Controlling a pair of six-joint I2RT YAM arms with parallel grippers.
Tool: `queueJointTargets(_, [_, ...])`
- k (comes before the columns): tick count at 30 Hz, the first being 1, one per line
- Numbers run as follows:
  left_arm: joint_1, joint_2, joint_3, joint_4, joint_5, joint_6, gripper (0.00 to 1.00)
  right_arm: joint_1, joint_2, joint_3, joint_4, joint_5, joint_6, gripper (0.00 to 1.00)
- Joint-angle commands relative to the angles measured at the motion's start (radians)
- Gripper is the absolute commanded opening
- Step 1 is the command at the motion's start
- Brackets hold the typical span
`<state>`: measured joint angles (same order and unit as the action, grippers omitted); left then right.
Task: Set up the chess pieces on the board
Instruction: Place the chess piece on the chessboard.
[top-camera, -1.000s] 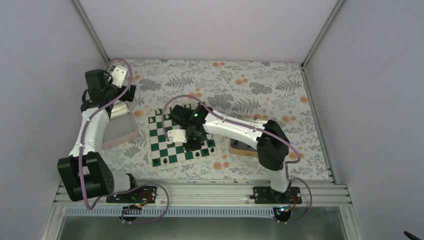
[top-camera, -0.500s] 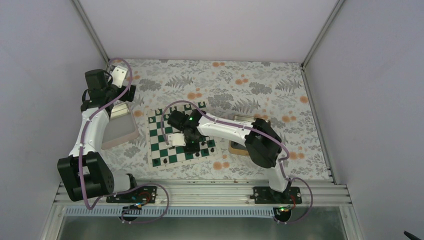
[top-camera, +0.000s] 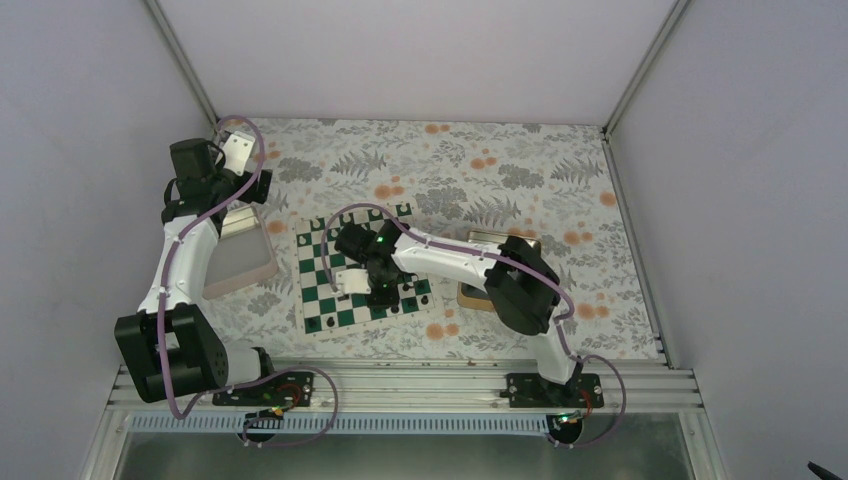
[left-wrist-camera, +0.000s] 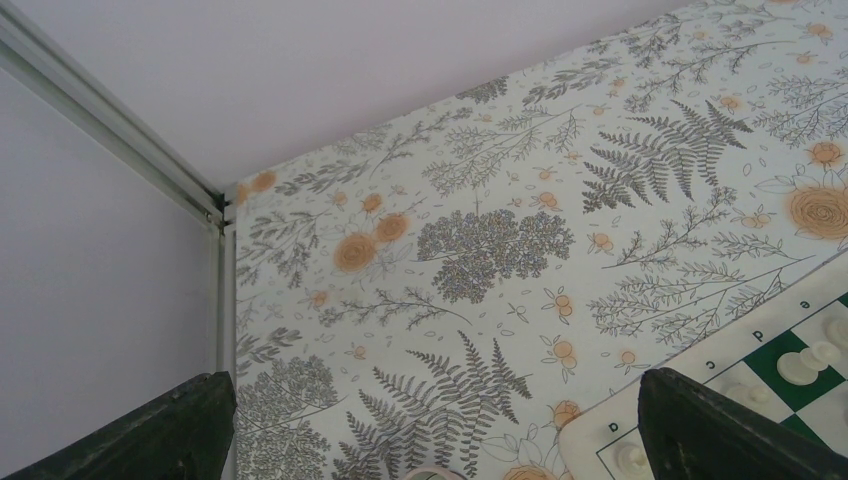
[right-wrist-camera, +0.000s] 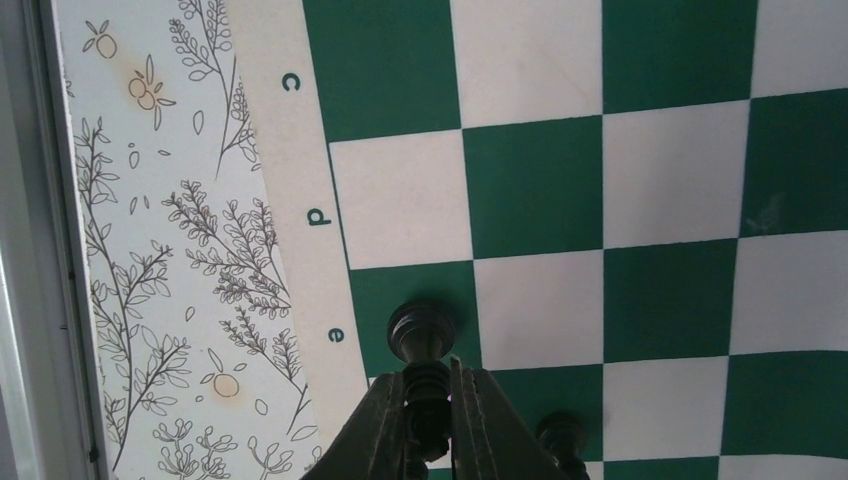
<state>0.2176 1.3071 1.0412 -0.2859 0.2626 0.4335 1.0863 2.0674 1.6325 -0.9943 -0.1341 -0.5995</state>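
The green-and-white board (top-camera: 340, 283) lies mid-table. My right gripper (top-camera: 378, 290) hangs over its near right part. In the right wrist view the gripper (right-wrist-camera: 428, 372) is shut on a black chess piece (right-wrist-camera: 423, 333), whose round base points at a green square (right-wrist-camera: 400, 300) by the letter e. Another black piece (right-wrist-camera: 560, 433) stands just right of the fingers. More black pieces (top-camera: 313, 325) stand along the board's near edge. My left gripper (top-camera: 238, 152) is open and empty at the far left, well off the board; its fingers (left-wrist-camera: 150, 435) frame the floral cloth.
A pinkish-rimmed tray (top-camera: 240, 258) lies left of the board under the left arm. A gold tray (top-camera: 480, 293) lies right of the board, mostly hidden by the right arm. White pieces (left-wrist-camera: 800, 366) stand on the board's far rows. Walls close in on three sides.
My right gripper has come down a little over the board with the black piece in it, and its elbow has swung left. The left arm has not moved.
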Motion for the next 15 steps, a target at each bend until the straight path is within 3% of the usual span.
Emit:
queueJointTargets(1, [0.005, 0.007, 0.001, 0.0, 0.002, 0.007, 1.0, 0.008, 0.017, -0.018, 0.004, -0.028, -0.002, 0.04])
queueJointTargets(9, [0.005, 0.01, -0.004, 0.001, 0.0, 0.008, 1.0, 0.009, 0.023, -0.019, 0.003, -0.033, -0.006, 0.04])
queueJointTargets(15, [0.005, 0.011, -0.003, 0.003, -0.002, 0.008, 1.0, 0.009, 0.024, -0.014, 0.002, -0.036, -0.005, 0.14])
